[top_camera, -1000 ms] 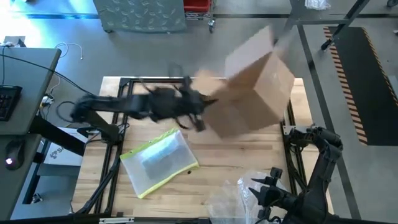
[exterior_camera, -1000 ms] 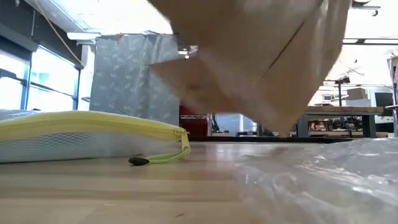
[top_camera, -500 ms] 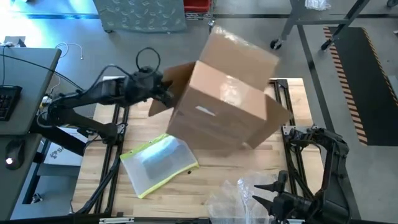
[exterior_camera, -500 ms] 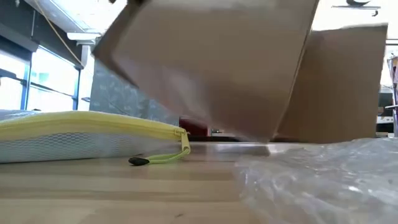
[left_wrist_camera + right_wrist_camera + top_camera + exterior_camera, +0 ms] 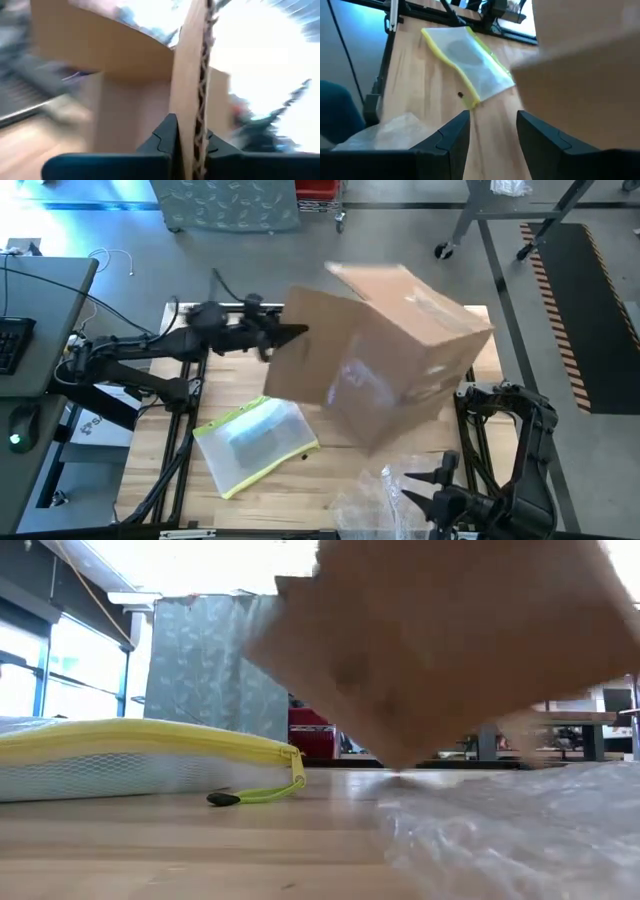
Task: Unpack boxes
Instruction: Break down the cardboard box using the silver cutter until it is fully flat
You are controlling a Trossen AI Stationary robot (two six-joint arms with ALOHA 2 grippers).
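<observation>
Fingers of left gripper [image 5: 189, 142] pinched on a flap edge of the cardboard carton [image 5: 385, 355], which hangs tilted over mid-table. Right gripper [image 5: 492, 132] waits half-spread near the plastic film [image 5: 375, 500]. Carton looks light, stiff; flap may bend or tear.

Two matte black jointed arms; a thin black cable loops off the left arm [image 5: 150, 350]; the right gripper [image 5: 490, 130] has blunt, angular dark fingers.

The big brown cardboard box [image 5: 385, 355] hangs tilted above the middle of the table, one corner pointing down near the wood, clear tape glinting on its side, one flap edge pinched from the left side.
</observation>
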